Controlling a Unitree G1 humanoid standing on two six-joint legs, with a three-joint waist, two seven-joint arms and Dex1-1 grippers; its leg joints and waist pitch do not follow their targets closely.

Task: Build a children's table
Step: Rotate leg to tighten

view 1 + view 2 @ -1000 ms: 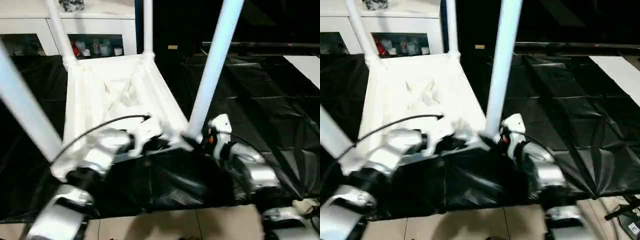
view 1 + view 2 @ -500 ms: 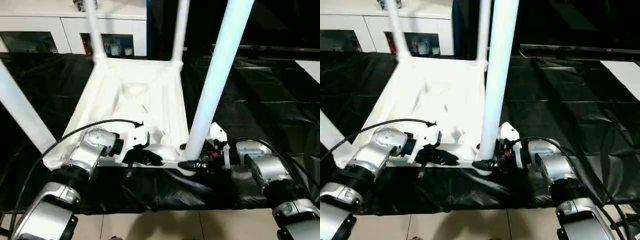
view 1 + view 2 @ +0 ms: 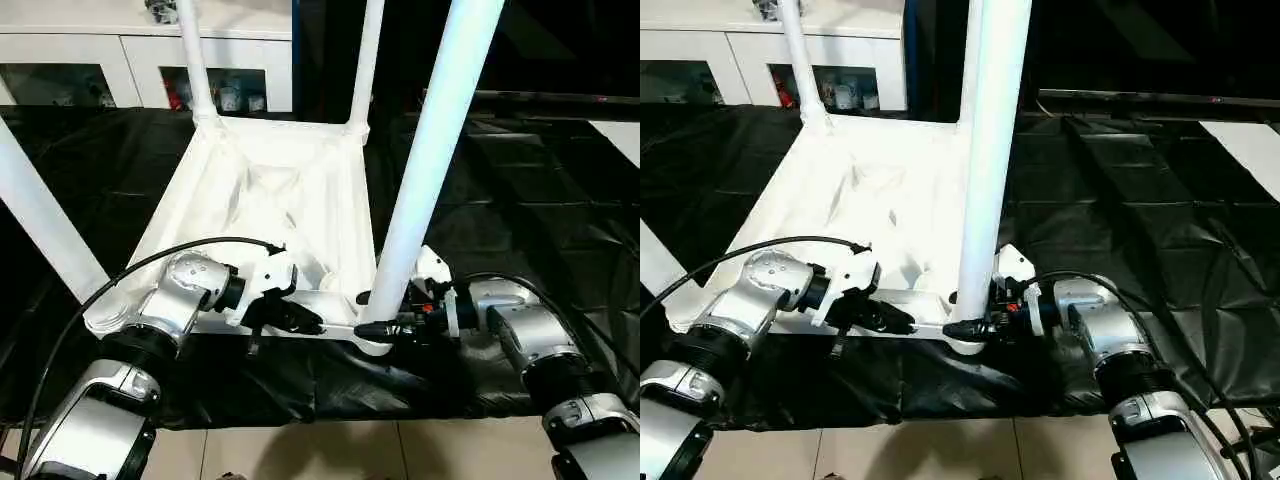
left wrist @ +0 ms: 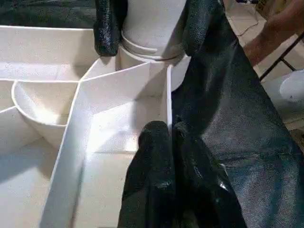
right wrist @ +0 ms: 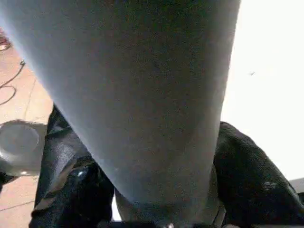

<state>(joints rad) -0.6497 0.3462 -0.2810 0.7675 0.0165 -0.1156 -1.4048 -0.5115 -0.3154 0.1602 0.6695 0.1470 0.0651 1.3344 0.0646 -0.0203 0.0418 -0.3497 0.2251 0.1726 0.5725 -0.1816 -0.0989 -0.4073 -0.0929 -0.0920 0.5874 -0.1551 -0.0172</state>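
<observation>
Left gripper (image 4: 166,137): fingers pressed together, the thin near edge wall of the tabletop (image 3: 270,200) between them, just short of the near right corner socket (image 4: 152,52).

Right gripper (image 3: 375,330): black fingers (image 4: 107,28) straddle the base of the near right leg (image 3: 430,170), one on each side, right above the socket. They clamp the tube.

Tabletop lies upside down, ribbed underside up, at the centre of the head view. All four legs stand upright in the corner sockets: near left leg (image 3: 40,220) at 9 o'clock, far left leg (image 3: 195,60) at 11 o'clock, far right leg (image 3: 365,60) at 12 o'clock, near right leg from centre toward 1 o'clock.

What stands in the way: the near right leg crosses in front of the far half of the scene and covers most of the right wrist view. The silver left forearm (image 3: 180,300) and its black cable (image 3: 150,265) lie over the tabletop's near left edge.

Surroundings: a black plastic sheet (image 3: 520,190) lies crumpled under the table. A white cabinet (image 3: 90,60) with glass doors stands at 10 to 11 o'clock, small objects inside. Beige floor tiles (image 3: 330,450) at 6 o'clock. A person's bare arm (image 4: 275,33) shows beyond the sheet in the left wrist view.
</observation>
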